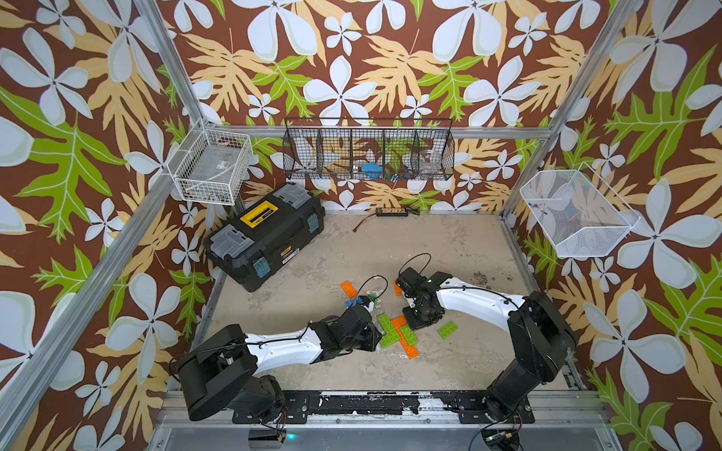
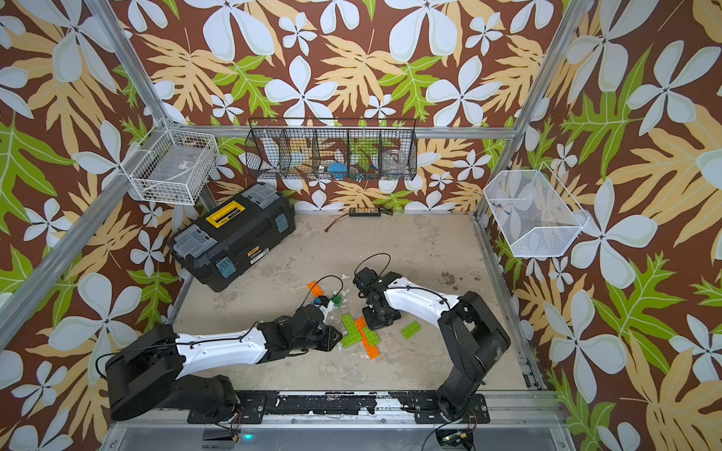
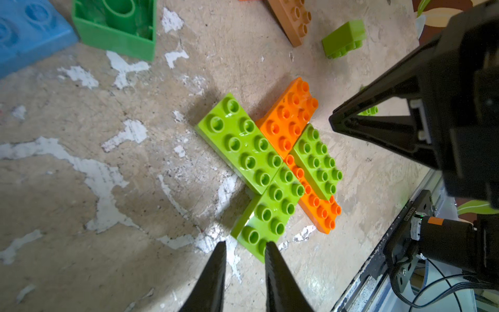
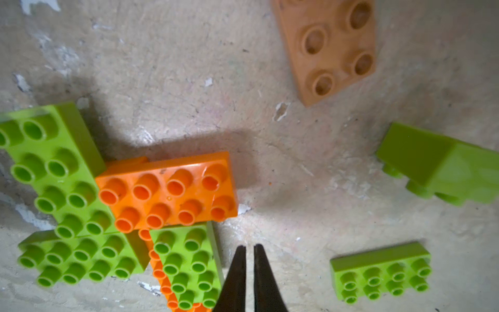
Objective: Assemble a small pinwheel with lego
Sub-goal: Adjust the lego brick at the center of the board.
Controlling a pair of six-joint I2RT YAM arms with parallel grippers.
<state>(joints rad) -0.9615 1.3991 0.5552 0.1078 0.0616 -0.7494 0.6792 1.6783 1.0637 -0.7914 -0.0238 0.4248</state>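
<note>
TOP: lego cross [image 1: 399, 336] lying mid-bench [image 1: 390, 242] between my arms; toolbox [image 1: 265, 238] label too small for reading | LEFT WRIST: my left gripper [image 3: 245, 244] hovering narrowly parted, empty, at a lime end; green brick [image 3: 116, 27] showing its hollow underside | RIGHT WRIST: my right gripper [image 4: 249, 246] sitting closed, empty, beside the cross; tan brick [image 4: 329, 48] lying apart

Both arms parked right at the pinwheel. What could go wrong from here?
1. The left gripper sits at the corner of a lime blade; a sideways move could drag the pinwheel askew.
2. The right gripper, jaws shut, hangs beside a second lime blade; coming down, it may clip it.
3. The two grippers work close together in both top views; they might collide.
</note>
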